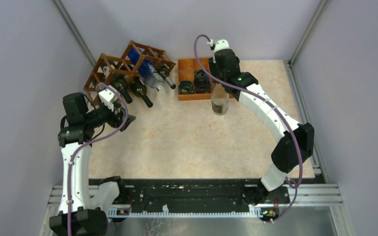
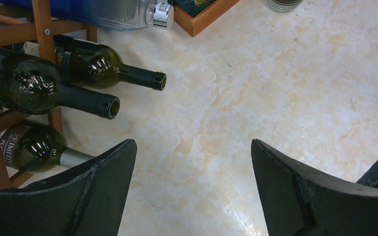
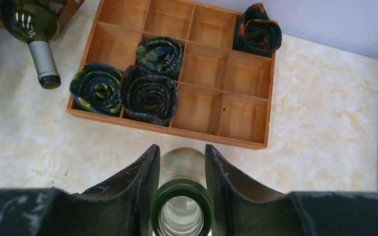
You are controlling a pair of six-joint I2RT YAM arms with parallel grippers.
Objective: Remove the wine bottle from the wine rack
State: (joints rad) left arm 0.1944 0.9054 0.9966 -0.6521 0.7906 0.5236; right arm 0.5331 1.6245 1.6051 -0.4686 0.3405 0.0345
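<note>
Item: wine bottle (image 1: 220, 101), pale clear glass with a green-tinted lip, round-shouldered, upright, off the wine rack (image 1: 109, 61) and well apart from it, just in front of the compartment tray (image 3: 177, 129). Base at or just above the table (image 1: 192, 142); impossible to tell which. Viewed down the open mouth from the right wrist: no cork, apparently empty, so judged light for its bulk. Judged rigid, smooth, slippery and breakable. Best taken at the narrow neck just under the lip, with the lip as a stop against sliding, and kept vertical. Right gripper (image 3: 180, 147): closed down on that neck, one black textured pad on either side, both touching the glass. Left gripper (image 2: 192, 147): spread wide, holding nothing, well above bare table just beside the rack's front. Rack: reddish-brown wood, thin slats, diamond cells, loaded with other bottles lying neck-outward, namely two dark green bottles (image 2: 34, 83) with black capsules, two silver-foiled bottles (image 2: 32, 147), one blue-tinted bottle (image 2: 103, 12) with a metal cap. Tray: orange-brown wood, square cells, thin dividers, four soft rolls of patterned fabric (image 3: 148, 93) in some cells. Table: glossy cream marble-look top, hard, by estimate a chipping risk on any rough set-down.
</note>
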